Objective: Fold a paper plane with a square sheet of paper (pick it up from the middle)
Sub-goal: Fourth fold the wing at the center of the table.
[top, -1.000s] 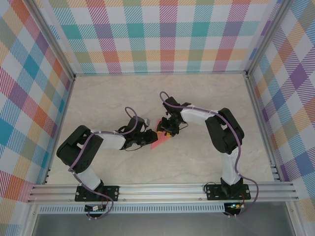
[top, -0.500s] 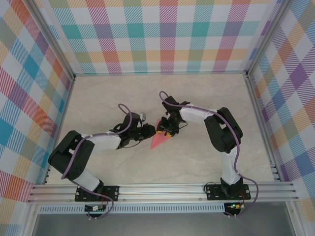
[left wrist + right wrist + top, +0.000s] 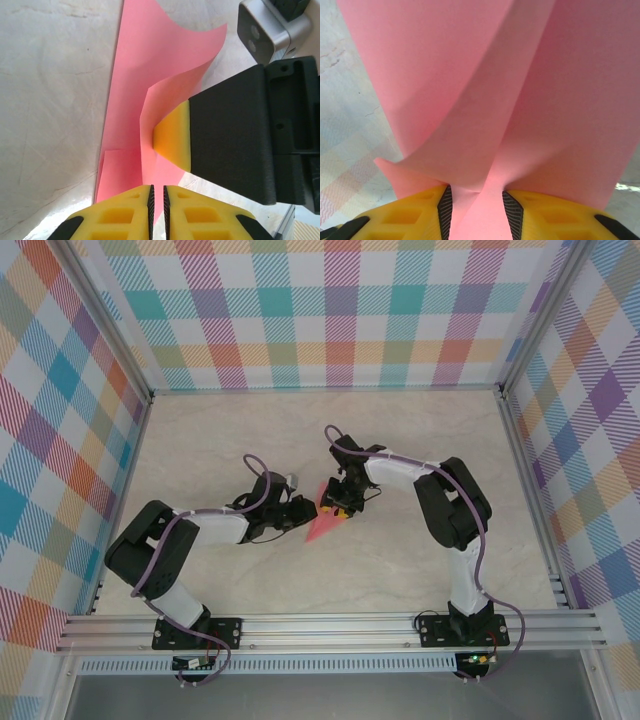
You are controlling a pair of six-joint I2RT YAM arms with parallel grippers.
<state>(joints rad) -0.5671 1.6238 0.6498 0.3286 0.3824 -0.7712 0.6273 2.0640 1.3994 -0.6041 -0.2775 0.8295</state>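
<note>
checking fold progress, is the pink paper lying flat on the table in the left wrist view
No, the pink paper is creased and partly lifted, with a raised fold against the right end effector's yellow fingertip above the table.

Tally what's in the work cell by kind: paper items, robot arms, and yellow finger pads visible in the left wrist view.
Pink folded paper: 1
Robot arms, left and right: 2
Yellow finger pads in the left wrist view, the left gripper's own two and one from the right gripper: 3
Total: 6
</note>
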